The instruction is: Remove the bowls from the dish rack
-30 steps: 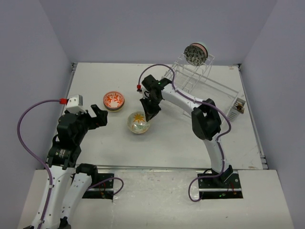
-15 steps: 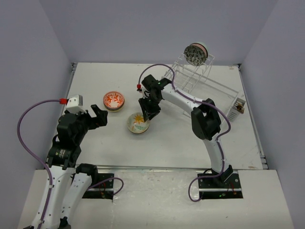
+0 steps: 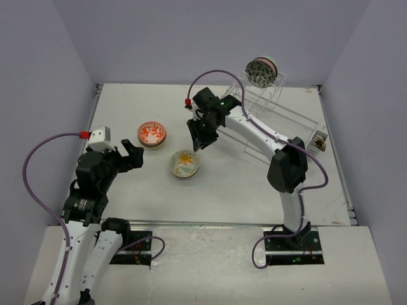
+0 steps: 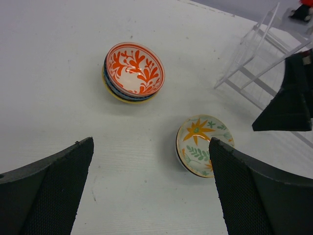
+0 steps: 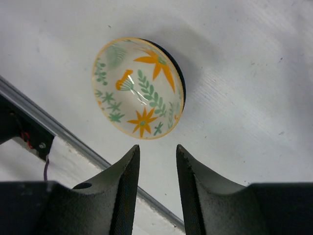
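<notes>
"Where's the cream bowl point(image 5: 138, 87)?"

"Mouth up on the table point(image 3: 127, 108), just past the right gripper point(image 5: 156, 152) tips and not touching them. Those fingers stand slightly apart, pinching nothing."

"What's around it?"

"The orange bowl point(image 4: 134, 70), topping a small stack, sits well beyond the left gripper point(image 4: 149, 142). The cream one is ahead to its right. That gripper is spread wide and empty."

"And the dish rack point(image 3: 261, 101)?"

"Behind the right gripper, beside its arm. A dark bowl point(image 3: 261, 71) stands on edge at the far top."
</notes>
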Tool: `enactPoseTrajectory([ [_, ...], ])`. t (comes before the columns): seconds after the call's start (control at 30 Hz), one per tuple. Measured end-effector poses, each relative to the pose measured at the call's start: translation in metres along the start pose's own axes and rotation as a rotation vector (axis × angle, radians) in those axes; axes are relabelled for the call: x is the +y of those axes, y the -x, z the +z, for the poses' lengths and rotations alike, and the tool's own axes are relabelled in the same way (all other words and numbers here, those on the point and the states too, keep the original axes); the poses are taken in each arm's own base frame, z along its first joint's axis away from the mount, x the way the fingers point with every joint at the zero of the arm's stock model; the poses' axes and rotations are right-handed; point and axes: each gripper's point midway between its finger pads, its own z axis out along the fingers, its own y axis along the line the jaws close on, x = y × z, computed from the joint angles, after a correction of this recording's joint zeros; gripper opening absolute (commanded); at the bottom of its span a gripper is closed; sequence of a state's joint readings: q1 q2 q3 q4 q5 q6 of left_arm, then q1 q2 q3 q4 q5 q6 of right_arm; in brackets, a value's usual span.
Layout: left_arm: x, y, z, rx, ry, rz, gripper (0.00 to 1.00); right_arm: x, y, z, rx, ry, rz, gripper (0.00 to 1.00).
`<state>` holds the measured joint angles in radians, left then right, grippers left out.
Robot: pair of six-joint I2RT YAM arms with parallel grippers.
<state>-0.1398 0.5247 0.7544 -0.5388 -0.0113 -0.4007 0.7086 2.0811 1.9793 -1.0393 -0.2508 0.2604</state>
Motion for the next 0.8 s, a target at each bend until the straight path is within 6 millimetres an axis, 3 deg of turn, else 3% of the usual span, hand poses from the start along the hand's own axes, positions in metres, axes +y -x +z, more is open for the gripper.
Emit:
enactPoseTrajectory([
  [0.2, 0.000, 0.002, -0.002, -0.012, -0.001, -0.001, 1.00, 0.031, 0.036, -0.095, -0.245, 0.025, -0.106, 0.41],
  [0.33, 0.000, 0.002, -0.002, -0.013, -0.001, 0.000, 1.00, 0.030, 0.061, -0.167, -0.461, -0.082, -0.188, 0.62],
  [0.4, 0.000, 0.002, -0.002, -0.011, 0.000, 0.000, 1.00, 0.013, 0.075, -0.200, -0.566, -0.218, -0.218, 0.69],
  [0.43, 0.000, 0.002, -0.002, -0.010, 0.000, 0.000, 1.00, 0.000, 0.081, -0.214, -0.611, -0.304, -0.231, 0.77],
  [0.53, 0.000, 0.001, -0.001, -0.006, 0.002, 0.000, 1.00, -0.041, 0.096, -0.242, -0.674, -0.556, -0.254, 0.84],
  [0.63, 0.000, 0.001, 0.000, -0.003, 0.003, 0.000, 1.00, -0.089, 0.109, -0.256, -0.659, -0.819, -0.289, 0.89],
  [0.8, 0.001, -0.002, 0.003, 0.013, 0.009, 0.000, 1.00, -0.156, 0.130, -0.260, -0.583, -1.119, -0.336, 0.91],
])
